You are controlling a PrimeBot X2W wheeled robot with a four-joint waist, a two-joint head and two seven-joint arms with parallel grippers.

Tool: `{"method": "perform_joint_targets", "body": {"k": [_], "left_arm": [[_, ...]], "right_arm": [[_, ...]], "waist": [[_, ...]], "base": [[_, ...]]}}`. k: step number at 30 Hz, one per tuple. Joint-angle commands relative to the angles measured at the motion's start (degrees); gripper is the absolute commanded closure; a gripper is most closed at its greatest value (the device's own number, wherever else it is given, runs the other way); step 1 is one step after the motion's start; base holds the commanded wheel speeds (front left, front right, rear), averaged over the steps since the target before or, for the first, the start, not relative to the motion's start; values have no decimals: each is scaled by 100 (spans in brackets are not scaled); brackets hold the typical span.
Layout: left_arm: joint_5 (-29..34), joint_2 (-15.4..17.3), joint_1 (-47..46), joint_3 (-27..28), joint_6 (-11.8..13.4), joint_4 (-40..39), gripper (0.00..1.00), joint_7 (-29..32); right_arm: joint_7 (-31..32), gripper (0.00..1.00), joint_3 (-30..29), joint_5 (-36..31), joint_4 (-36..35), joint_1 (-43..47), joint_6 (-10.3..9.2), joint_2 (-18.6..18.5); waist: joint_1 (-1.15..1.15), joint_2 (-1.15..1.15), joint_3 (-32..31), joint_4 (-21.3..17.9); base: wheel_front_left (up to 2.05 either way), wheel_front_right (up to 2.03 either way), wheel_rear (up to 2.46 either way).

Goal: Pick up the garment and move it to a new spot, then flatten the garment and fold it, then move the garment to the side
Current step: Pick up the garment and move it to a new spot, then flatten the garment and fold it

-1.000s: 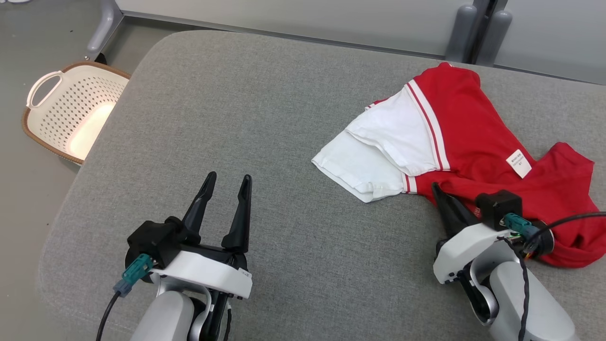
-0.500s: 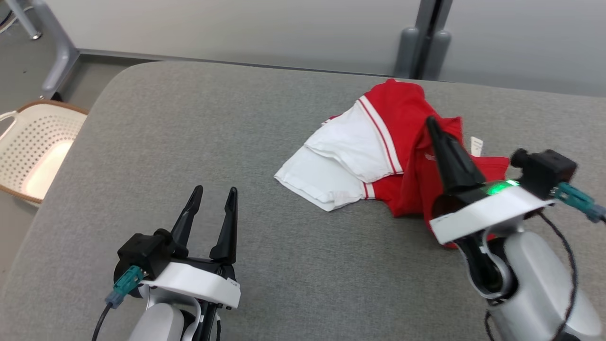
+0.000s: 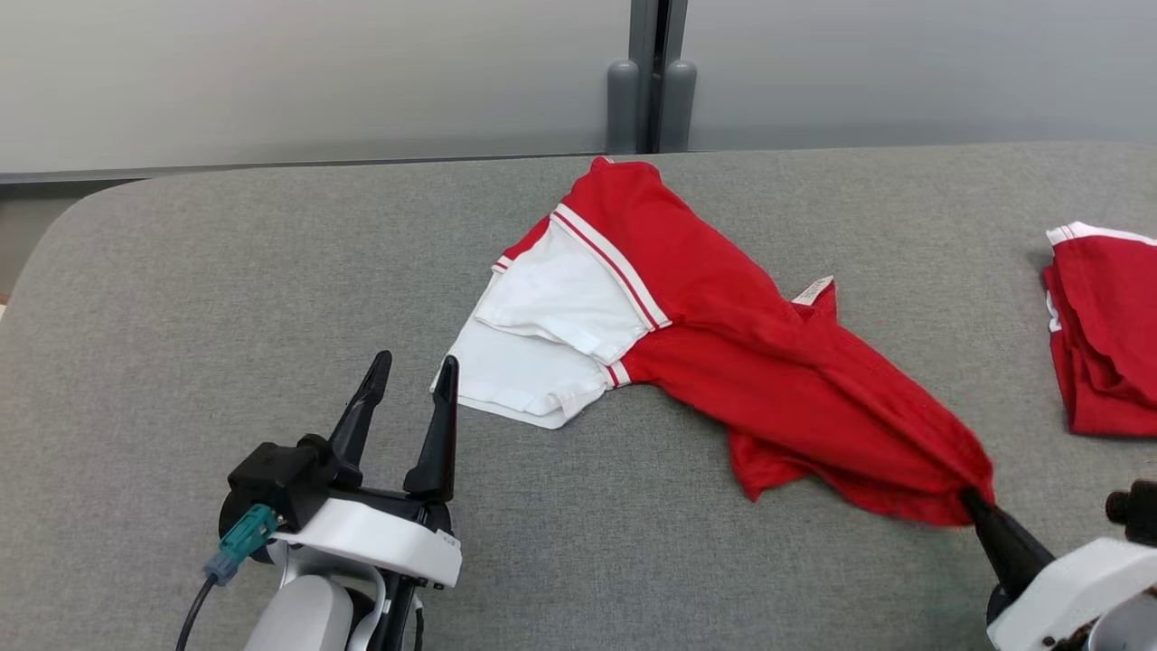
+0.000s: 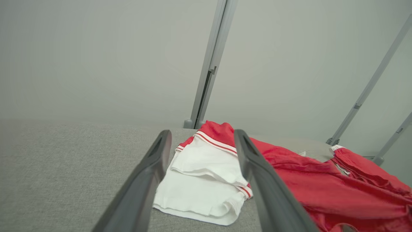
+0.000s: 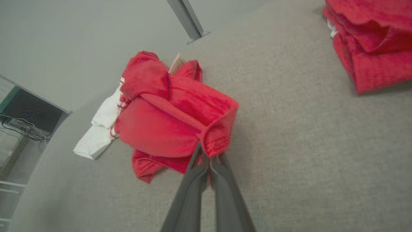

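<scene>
Red cloth with a white panel, the garment (image 3: 723,362) lies across the middle of the grey bench (image 3: 226,271). Its white part (image 3: 551,334) rests flat on the bench and its red body is drawn into a taut, narrowing rope toward the bench's near right edge. That shape comes from the right gripper (image 3: 974,499), whose fingers are pressed together on a bunched red hem; its wrist view shows the fabric pinched right at the tips and folded over them. By my judgement the step in hand is the flattening, and a pinch at the edge lets the cloth stretch out across the bench rather than bundle up. The left gripper (image 3: 414,362) is held over the bench's near left part, fingers spread wide with nothing between them, just short of the white part and well placed to take a second corner for flattening. Another red pile (image 3: 1103,344) sits at the bench's right end, apart from the garment
</scene>
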Motion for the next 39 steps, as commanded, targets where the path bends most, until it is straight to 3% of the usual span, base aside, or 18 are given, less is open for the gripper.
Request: {"method": "perform_joint_targets", "body": {"k": [1, 2, 6, 12, 18, 23, 30, 39], "left_arm": [[3, 27, -58, 6, -42, 12, 0, -24], [6, 24, -73, -1, -46, 16, 0, -25], [16, 24, -89, -20, -42, 56, 0, -25], [22, 24, -124, -52, -67, 94, 0, -24], [-6, 24, -90, -102, -78, 61, 0, -25], [3, 25, -47, -153, -83, 17, 0, -25], [-36, 25, -52, -235, -53, 10, 0, -25], [-209, 27, -180, -460, -7, -8, 0, -25]], "right_arm": [[70, 8, -58, -148, -6, 52, 2, -26], [171, 0, -110, -223, -14, 57, 3, 63], [114, 0, -488, -773, -145, -36, 2, 296], [-960, 0, -546, -1606, -516, -442, 2, 393], [-2119, 0, 226, -1715, -582, -507, 2, 143], [-2650, 0, 638, -1630, -253, -547, 2, 44], [-2777, 0, 1112, -1848, 90, -966, 2, -206], [-2404, 0, 2437, -2050, 659, -1985, 2, -620]], "waist": [[0, 0, 27, -26], [0, 0, 34, -33], [0, 0, 44, -28], [0, 0, 27, 126], [0, 0, -2, 322], [0, 0, 90, 480], [0, 0, 130, 743], [0, 0, 434, 1197]], "base": [[0, 0, 0], [0, 0, 0], [0, 0, 0], [0, 0, 0], [0, 0, 0], [0, 0, 0], [0, 0, 0], [0, 0, 0]]}}
